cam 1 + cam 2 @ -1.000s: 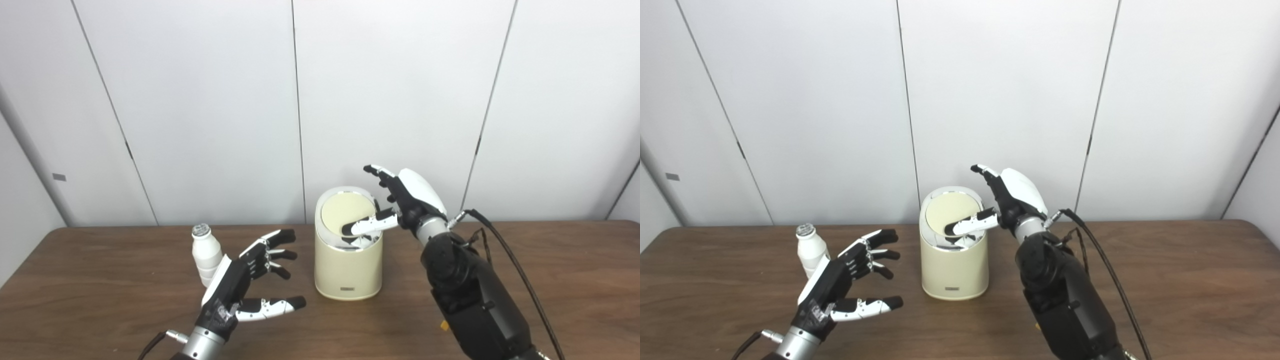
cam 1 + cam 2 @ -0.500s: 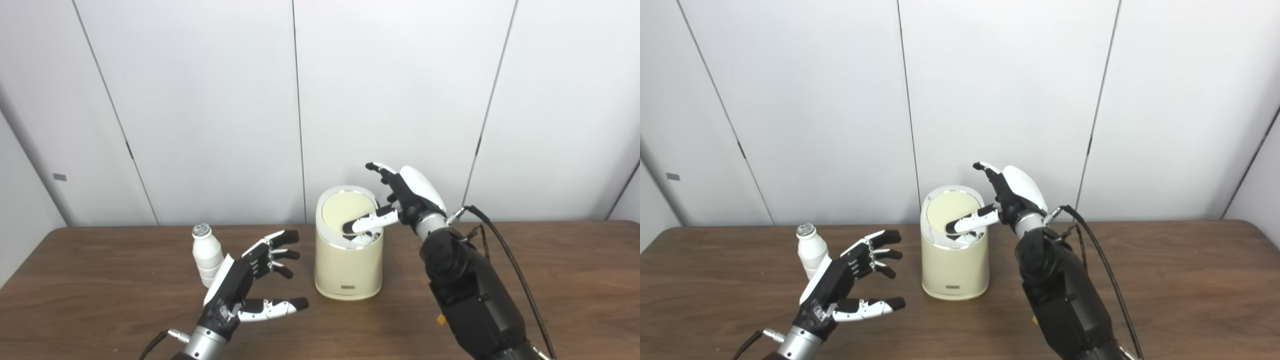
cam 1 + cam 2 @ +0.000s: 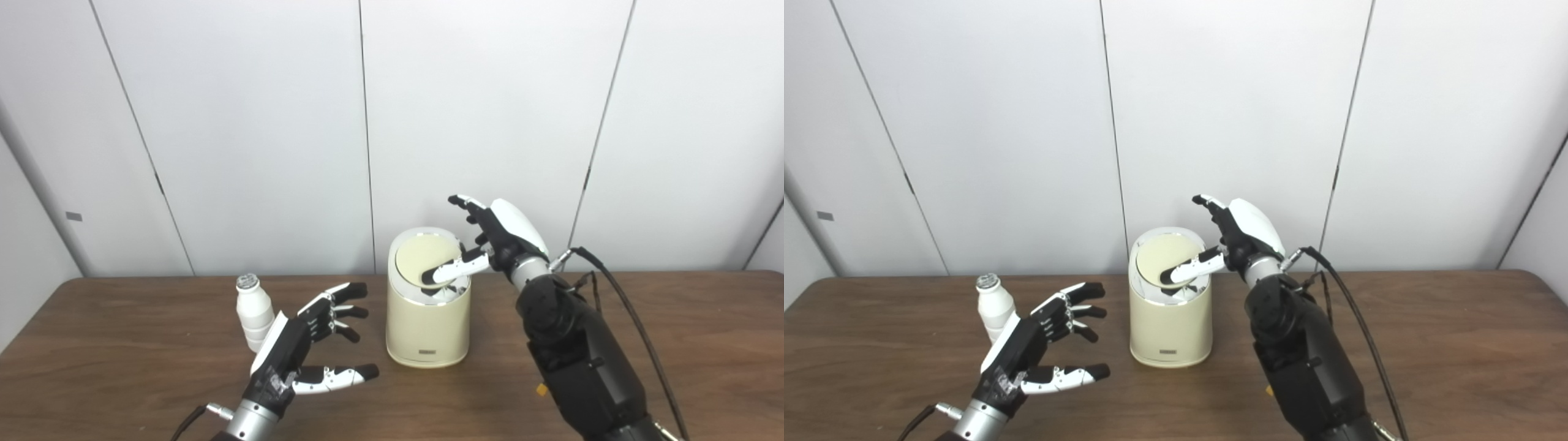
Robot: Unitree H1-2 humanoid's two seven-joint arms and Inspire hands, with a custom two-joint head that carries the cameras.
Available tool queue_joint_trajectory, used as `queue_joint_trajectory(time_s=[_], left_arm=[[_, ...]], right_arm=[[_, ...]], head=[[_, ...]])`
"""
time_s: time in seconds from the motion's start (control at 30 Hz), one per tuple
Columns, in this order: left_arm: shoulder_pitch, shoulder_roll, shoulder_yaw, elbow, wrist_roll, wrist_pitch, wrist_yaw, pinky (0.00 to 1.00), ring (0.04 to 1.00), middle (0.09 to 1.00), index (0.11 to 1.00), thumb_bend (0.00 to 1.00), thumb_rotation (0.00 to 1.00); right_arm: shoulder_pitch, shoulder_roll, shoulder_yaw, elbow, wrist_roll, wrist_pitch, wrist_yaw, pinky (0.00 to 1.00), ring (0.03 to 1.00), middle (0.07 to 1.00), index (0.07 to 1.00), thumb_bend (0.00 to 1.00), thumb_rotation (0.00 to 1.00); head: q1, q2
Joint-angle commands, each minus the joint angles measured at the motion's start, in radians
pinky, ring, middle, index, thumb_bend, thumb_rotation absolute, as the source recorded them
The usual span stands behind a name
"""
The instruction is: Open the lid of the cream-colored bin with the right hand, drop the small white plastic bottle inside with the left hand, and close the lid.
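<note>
Both views alike: right robot hand [image 3: 499, 236] on tilted lid [image 3: 422, 260].

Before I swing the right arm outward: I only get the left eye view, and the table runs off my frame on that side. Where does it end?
Observer: The right eye view shows the table ending at a back right corner, a good way beyond the right arm. Your frame cuts that corner off.
Operator: Good. I also need to judge the drop. Is the bin open at all yet?
Observer: Not yet. In the right eye view the lid is tilted under the right hand, but no gap shows between the lid's near edge and the rim of the bin.
</note>
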Motion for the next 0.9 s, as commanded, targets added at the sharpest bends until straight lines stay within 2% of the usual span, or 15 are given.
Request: queue_joint_trajectory(time_s=[0.0, 0.13, 0.27, 0.33, 0.4, 0.5, 0.6, 0.7, 0.77, 0.87], left_arm=[[-0.037, 0.002, 0.002, -0.019, -0.001, -0.019, 0.002, 0.58, 0.75, 0.843, 0.842, 0.73, 0.01], [-0.036, 0.003, 0.002, -0.021, 0.003, -0.015, 0.004, 0.58, 0.749, 0.843, 0.843, 0.73, 0.02], [-0.035, 0.002, 0.002, -0.026, 0.0, -0.014, 0.004, 0.57, 0.748, 0.843, 0.841, 0.73, 0.02], [-0.035, 0.003, 0.003, -0.025, -0.005, -0.015, 0.003, 0.57, 0.749, 0.844, 0.839, 0.73, 0.02], [-0.036, 0.005, 0.004, -0.021, -0.005, -0.02, 0.002, 0.57, 0.747, 0.843, 0.839, 0.73, 0.02], [-0.036, 0.008, 0.006, -0.018, -0.004, -0.026, 0.001, 0.57, 0.746, 0.845, 0.842, 0.73, 0.03], [-0.034, 0.01, 0.006, -0.018, -0.003, -0.028, 0.001, 0.57, 0.746, 0.844, 0.842, 0.72, 0.03], [-0.03, 0.01, 0.007, -0.024, -0.004, -0.026, 0.002, 0.57, 0.747, 0.846, 0.843, 0.72, 0.03], [-0.028, 0.008, 0.009, -0.029, -0.007, -0.023, 0.004, 0.57, 0.745, 0.844, 0.839, 0.72, 0.01], [-0.025, 0.006, 0.012, -0.033, -0.01, -0.019, 0.007, 0.57, 0.74, 0.841, 0.838, 0.72, 0.01]], right_arm=[[-0.036, -0.01, -0.033, -0.07, 0.023, -0.001, -0.006, 0.69, 0.865, 0.923, 0.895, 0.9, 0.33], [-0.031, -0.002, -0.095, -0.138, 0.06, 0.001, 0.02, 0.66, 0.84, 0.92, 0.899, 0.9, 0.37], [0.004, -0.011, -0.149, -0.2, 0.114, 0.001, 0.012, 0.6, 0.808, 0.905, 0.898, 0.91, 0.4], [0.04, -0.017, -0.172, -0.23, 0.155, -0.008, -0.002, 0.62, 0.819, 0.896, 0.895, 0.9, 0.41], [0.097, -0.006, -0.219, -0.253, 0.244, -0.045, -0.021, 0.66, 0.842, 0.89, 0.886, 0.88, 0.39], [0.181, -0.004, -0.25, -0.257, 0.346, -0.137, -0.041, 0.68, 0.837, 0.894, 0.883, 0.85, 0.35], [0.258, -0.032, -0.255, -0.197, 0.446, -0.309, -0.047, 0.67, 0.821, 0.896, 0.883, 0.79, 0.28], [0.301, -0.038, -0.268, -0.127, 0.528, -0.43, -0.058, 0.71, 0.833, 0.906, 0.898, 0.84, 0.29], [0.318, -0.04, -0.271, -0.095, 0.57, -0.473, -0.057, 0.75, 0.84, 0.912, 0.903, 0.86, 0.31], [0.335, -0.037, -0.272, -0.083, 0.621, -0.486, -0.057, 0.81, 0.863, 0.926, 0.902, 0.87, 0.29]], head=[[0.0, 0.002], [0.0, 0.002], [0.001, 0.004], [0.0, 0.003], [0.0, 0.002], [-0.002, 0.002], [0.0, 0.0], [0.0, 0.0], [0.001, -0.001], [0.003, -0.002]])
